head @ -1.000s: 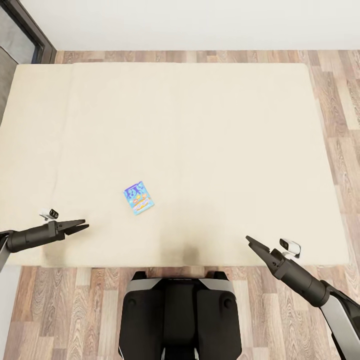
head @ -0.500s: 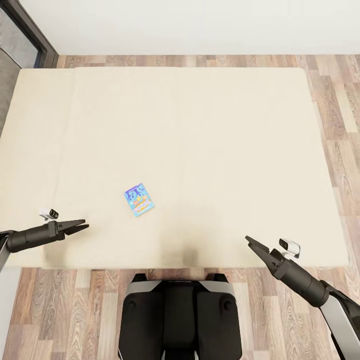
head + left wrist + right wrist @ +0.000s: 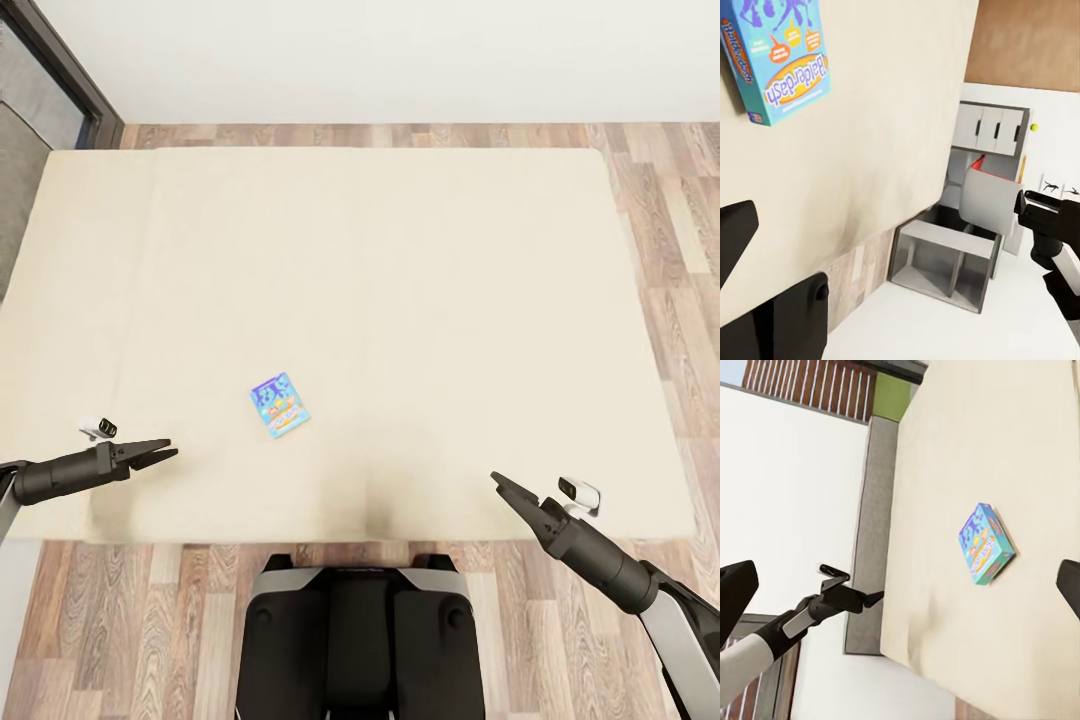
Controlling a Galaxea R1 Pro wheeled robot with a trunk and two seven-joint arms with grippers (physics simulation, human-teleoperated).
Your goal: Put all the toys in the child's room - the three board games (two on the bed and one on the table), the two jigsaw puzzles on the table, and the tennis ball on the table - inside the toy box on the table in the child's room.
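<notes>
One board game (image 3: 279, 405), a small blue box with cartoon print, lies flat on the beige bed (image 3: 420, 280), left of centre toward the near edge. It also appears in the left wrist view (image 3: 780, 64) and the right wrist view (image 3: 985, 544). My left gripper (image 3: 166, 453) hovers open over the bed's near left corner, a little to the left of the box. Over the near right edge my right gripper (image 3: 500, 485) hangs open and holds nothing. The table, toy box and jigsaw puzzles are out of view; the tennis ball shows in the left wrist view.
Wood floor (image 3: 670, 220) surrounds the bed, with a white wall (image 3: 380, 50) behind and a dark door frame (image 3: 70, 70) at the far left. My base (image 3: 360, 640) stands at the bed's near edge. A grey-white shelf unit (image 3: 952, 262) shows beyond the bed.
The whole picture has shifted, so the bed sits slightly lower in the head view: the camera moved. The board game lies where it was and both arms hold the same pose.
</notes>
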